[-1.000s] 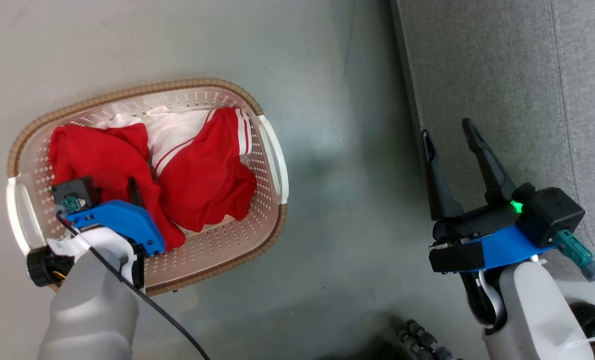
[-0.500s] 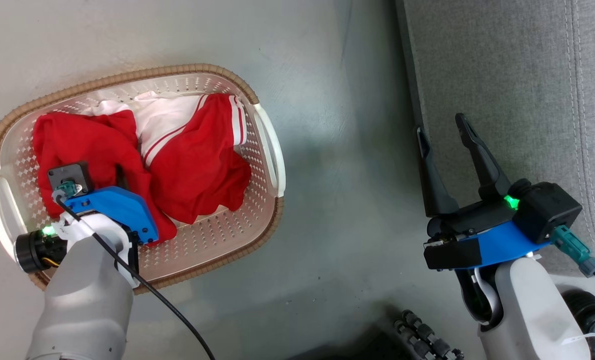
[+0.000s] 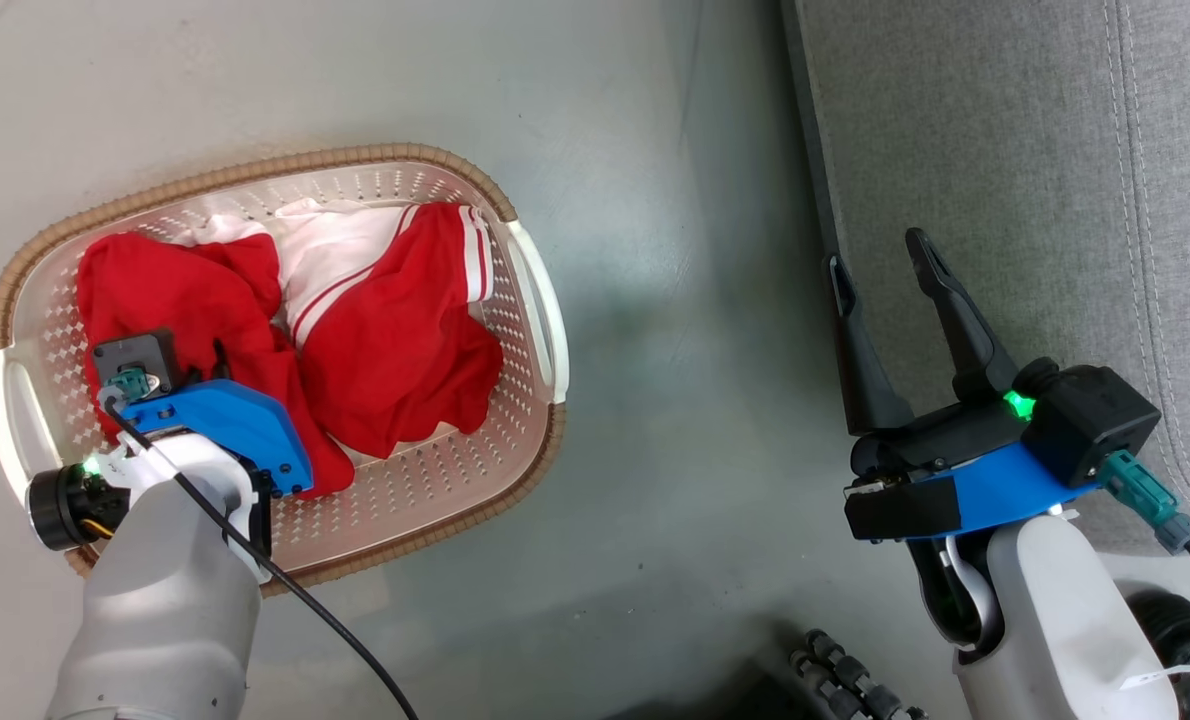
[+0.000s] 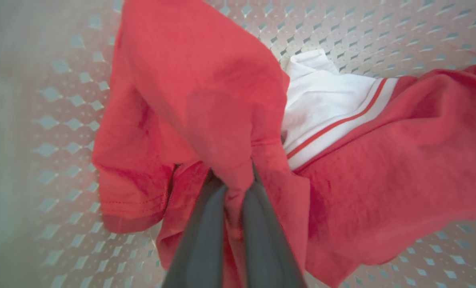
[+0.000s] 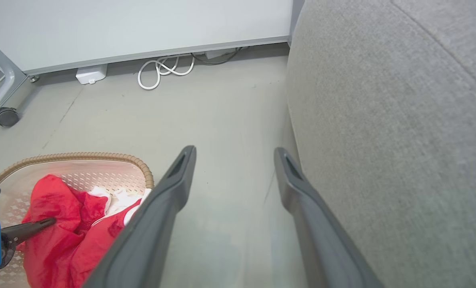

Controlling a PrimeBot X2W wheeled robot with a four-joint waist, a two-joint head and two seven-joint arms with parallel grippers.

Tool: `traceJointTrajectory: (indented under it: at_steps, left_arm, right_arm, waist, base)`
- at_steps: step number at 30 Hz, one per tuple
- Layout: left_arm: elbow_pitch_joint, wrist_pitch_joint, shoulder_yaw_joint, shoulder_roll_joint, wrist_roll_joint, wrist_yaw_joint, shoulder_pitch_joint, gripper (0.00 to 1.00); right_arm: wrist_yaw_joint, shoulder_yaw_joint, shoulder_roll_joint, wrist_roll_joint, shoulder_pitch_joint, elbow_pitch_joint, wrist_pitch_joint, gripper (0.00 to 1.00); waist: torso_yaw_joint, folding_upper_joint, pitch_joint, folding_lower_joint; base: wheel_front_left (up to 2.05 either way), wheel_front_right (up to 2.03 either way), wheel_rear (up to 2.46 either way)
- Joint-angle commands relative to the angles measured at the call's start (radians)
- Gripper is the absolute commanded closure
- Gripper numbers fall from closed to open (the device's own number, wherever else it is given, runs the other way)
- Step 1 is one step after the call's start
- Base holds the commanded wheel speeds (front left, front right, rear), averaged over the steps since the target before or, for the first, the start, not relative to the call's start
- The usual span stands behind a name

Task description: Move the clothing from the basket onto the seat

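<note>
Red cloth bunched to a peak: this is the plain garment (image 4: pixel 206 80), one of the two pieces of the clothing (image 3: pixel 255 290). It is pinched between the left gripper's (image 4: pixel 233 182) two dark fingers (image 4: pixel 198 228), which are closed tight on a fold of it inside the basket (image 3: pixel 255 178). The grip sits near the garment's middle, likely so the whole piece comes up in one lift instead of trailing an edge. The second garment (image 3: pixel 405 350), red with white stripes at its hem, lies beside it in the basket, on the half nearer the seat (image 3: pixel 1005 150). The two pieces touch and overlap along a fold, so I judge the second may drag along when the first is raised. Both are in the basket; nothing lies on the seat.

Outward from the basket, bare grey floor (image 3: pixel 655 300) separates it from the seat, which is well apart. The right gripper (image 3: pixel 876 252) hangs over that gap at the seat's edge, jaws spread wide and empty — placed away from the basket, it seems, to leave the left arm room. It does stand near the path from basket to seat. Beyond the basket, by the wall (image 5: pixel 142 28), lie coiled white cables (image 5: pixel 162 70) and a caster wheel (image 5: pixel 7 117), away from that route.
</note>
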Motion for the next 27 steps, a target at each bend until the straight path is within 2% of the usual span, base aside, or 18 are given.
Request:
traceJointTrajectory:
  at_steps: [1,11,19,27]
  left_arm:
    - [0.002,-0.006,-0.004,0.006,-0.007,0.001,-0.009,1.00]
    - [0.011,-0.024,-0.021,-0.023,-0.015,-0.038,0.016,1.00]
    - [-0.003,-0.044,-0.058,-0.052,-0.014,-0.126,0.063,1.00]
    - [-0.032,-0.052,-0.101,-0.073,-0.004,-0.158,0.121,1.00]
  right_arm:
    - [0.000,-0.002,-0.001,-0.007,-0.008,-0.001,-0.005,0.00]
    - [0.000,-0.007,-0.001,-0.022,-0.011,0.011,-0.005,0.00]
    - [0.000,-0.003,-0.001,-0.038,0.000,0.041,-0.005,0.00]
    - [0.000,0.025,-0.002,-0.055,0.033,0.093,-0.002,0.00]
  waist:
    - [0.002,0.0000,-0.003,0.0000]
    - [0.043,0.0000,-0.094,0.0000]
    - [0.095,0.0000,-0.241,0.0000]
    - [0.130,0.0000,-0.418,0.0000]
  base:
    - [0.00,0.00,0.00]
    - [0.00,0.00,0.00]
    - [0.00,0.00,0.00]
    - [0.00,0.00,0.00]
